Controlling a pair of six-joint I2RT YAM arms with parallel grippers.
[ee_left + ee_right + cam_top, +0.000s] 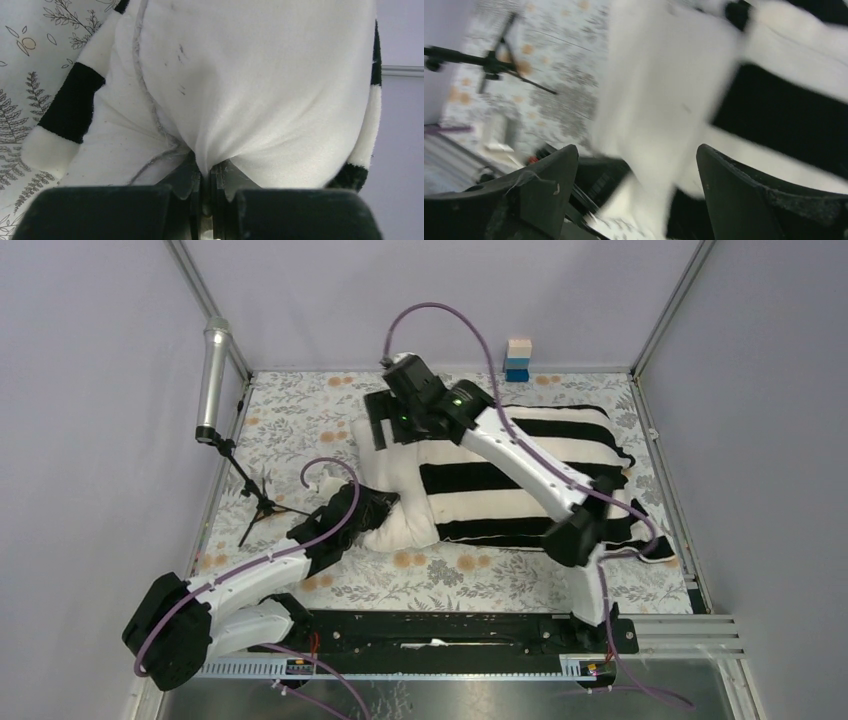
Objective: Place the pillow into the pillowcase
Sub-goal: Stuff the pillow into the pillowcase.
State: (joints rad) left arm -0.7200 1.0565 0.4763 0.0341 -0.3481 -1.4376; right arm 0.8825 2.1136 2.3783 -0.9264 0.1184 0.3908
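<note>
item: pillow (390, 475), cream, lying on the floral surface (300, 420); most of it is inside the striped pillowcase (520, 475), its left end bare and sticking out.
left jaws: clenched on a pinch of the pillow's near corner, likely to anchor it while cloth is drawn over.
right jaws: released, spread wide above the far corner, holding nothing; probably placed to grip the case's hem.

Plump cream pillow (392, 502) mostly inside black-and-white striped pillowcase (470, 502), left end sticking out
</note>
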